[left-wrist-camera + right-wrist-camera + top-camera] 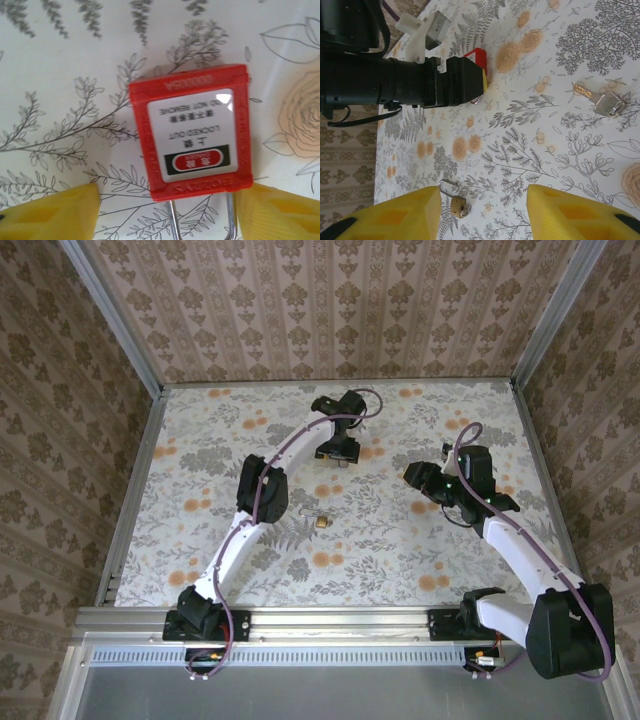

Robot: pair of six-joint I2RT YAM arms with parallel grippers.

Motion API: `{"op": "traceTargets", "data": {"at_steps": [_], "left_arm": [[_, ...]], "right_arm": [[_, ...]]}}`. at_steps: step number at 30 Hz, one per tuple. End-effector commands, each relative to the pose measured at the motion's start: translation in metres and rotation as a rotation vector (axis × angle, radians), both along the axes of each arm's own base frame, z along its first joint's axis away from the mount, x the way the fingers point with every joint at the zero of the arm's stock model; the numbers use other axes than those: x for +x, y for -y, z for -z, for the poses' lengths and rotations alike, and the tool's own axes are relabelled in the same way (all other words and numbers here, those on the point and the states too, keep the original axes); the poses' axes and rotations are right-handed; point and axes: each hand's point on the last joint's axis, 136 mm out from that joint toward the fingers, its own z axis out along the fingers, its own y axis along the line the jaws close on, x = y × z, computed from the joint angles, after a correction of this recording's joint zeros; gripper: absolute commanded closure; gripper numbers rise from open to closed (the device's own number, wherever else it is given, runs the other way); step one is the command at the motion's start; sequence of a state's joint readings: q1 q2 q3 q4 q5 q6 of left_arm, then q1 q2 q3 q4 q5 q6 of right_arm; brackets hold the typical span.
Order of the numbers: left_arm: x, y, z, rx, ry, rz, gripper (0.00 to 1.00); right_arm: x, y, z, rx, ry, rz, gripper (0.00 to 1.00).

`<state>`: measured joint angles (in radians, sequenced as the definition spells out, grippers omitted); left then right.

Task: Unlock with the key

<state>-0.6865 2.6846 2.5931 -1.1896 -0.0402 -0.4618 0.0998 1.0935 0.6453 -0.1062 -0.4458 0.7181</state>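
Note:
A red padlock (190, 135) with a white warning label lies flat on the flowered table. Its steel shackle (231, 220) points between my left gripper's (168, 200) yellow fingers. That gripper is open and straddles the shackle; the right finger (280, 212) sits close beside it and the left finger (50, 215) stands well off. A silver key (609, 104) with a gold piece lies on the table at the right of the right wrist view. My right gripper (484, 200) hovers open with nothing between its fingers.
A small brass padlock (457, 206) lies in front of the left gripper, mid-table in the top view (320, 521). The left arm's black wrist (420, 82) stretches over the red padlock (476, 55). Papered walls (330, 310) ring the table.

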Motion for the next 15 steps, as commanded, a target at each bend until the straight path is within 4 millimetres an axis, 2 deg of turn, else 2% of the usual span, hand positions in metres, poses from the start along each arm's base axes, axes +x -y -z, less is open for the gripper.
{"op": "traceTargets", "data": {"at_steps": [1, 6, 8, 11, 15], "left_arm": [[-0.005, -0.015, 0.013, 0.064, -0.034, 0.000, 0.44], [-0.006, -0.021, 0.014, 0.081, -0.040, 0.014, 0.47], [-0.008, -0.023, 0.013, 0.088, -0.041, 0.024, 0.56], [-0.011, -0.024, 0.011, 0.098, -0.034, 0.041, 0.65], [-0.014, -0.025, 0.008, 0.114, -0.022, 0.059, 0.68]], "right_arm": [[-0.002, -0.003, -0.007, 0.028, 0.024, -0.012, 0.52], [-0.003, -0.002, -0.003, 0.031, 0.015, -0.007, 0.52], [-0.003, -0.002, -0.002, 0.031, 0.010, -0.004, 0.53], [-0.004, -0.001, -0.001, 0.029, 0.006, 0.000, 0.53], [-0.005, -0.001, -0.001, 0.033, 0.004, 0.002, 0.54]]}}
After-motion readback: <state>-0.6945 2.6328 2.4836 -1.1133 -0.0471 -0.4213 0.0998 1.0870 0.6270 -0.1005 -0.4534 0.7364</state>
